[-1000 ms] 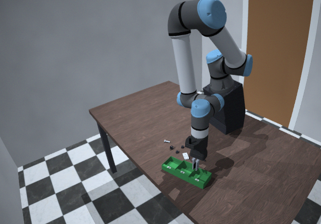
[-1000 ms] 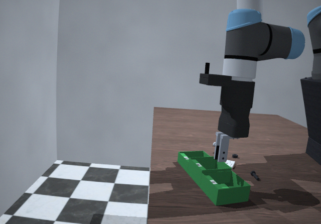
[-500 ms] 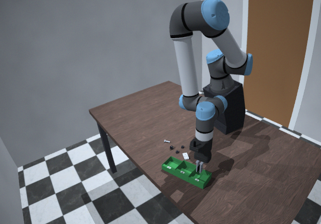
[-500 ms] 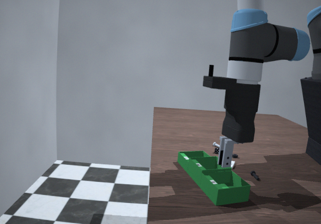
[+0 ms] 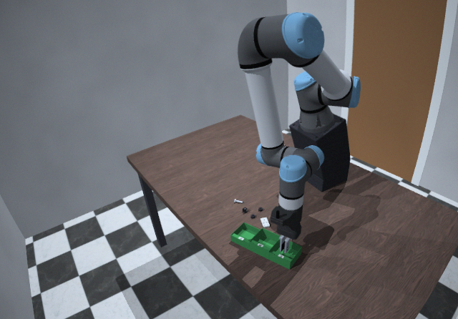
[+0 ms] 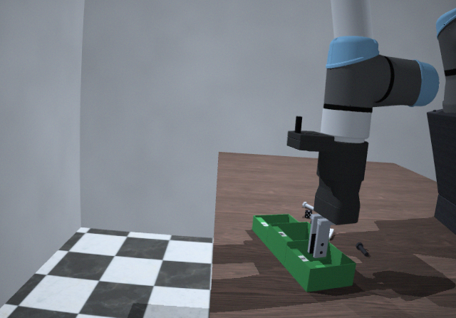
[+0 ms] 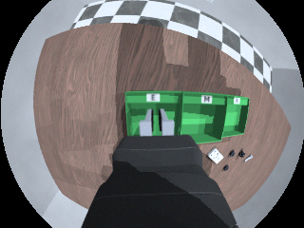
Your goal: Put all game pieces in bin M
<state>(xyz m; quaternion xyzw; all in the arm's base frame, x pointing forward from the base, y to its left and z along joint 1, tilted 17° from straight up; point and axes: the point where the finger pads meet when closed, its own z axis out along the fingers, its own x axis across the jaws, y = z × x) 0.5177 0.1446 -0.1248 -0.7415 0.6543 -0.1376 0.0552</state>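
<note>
My gripper (image 5: 283,250) (image 6: 315,252) (image 7: 156,116) points down into the bin marked E, with a narrow gap between its fingers and nothing seen in it. The bin marked M (image 5: 263,252) (image 6: 278,241) (image 7: 190,99) is the middle one; no piece shows in its visible part. A white piece with dark pips (image 5: 265,222) (image 6: 331,234) (image 7: 215,156) lies on the table behind the bins. A black die with white pips (image 5: 245,209) (image 6: 308,214) (image 7: 241,154) and two small black round pieces (image 5: 260,209) (image 7: 225,168) lie farther off.
A white bolt (image 5: 237,201) (image 6: 307,205) (image 7: 248,158) lies beyond the black die. A black bolt (image 6: 362,249) lies behind the bin marked E (image 5: 280,261) (image 7: 138,99). The third bin (image 5: 236,238) (image 7: 245,119) adjoins M's other side. The table edge runs in front.
</note>
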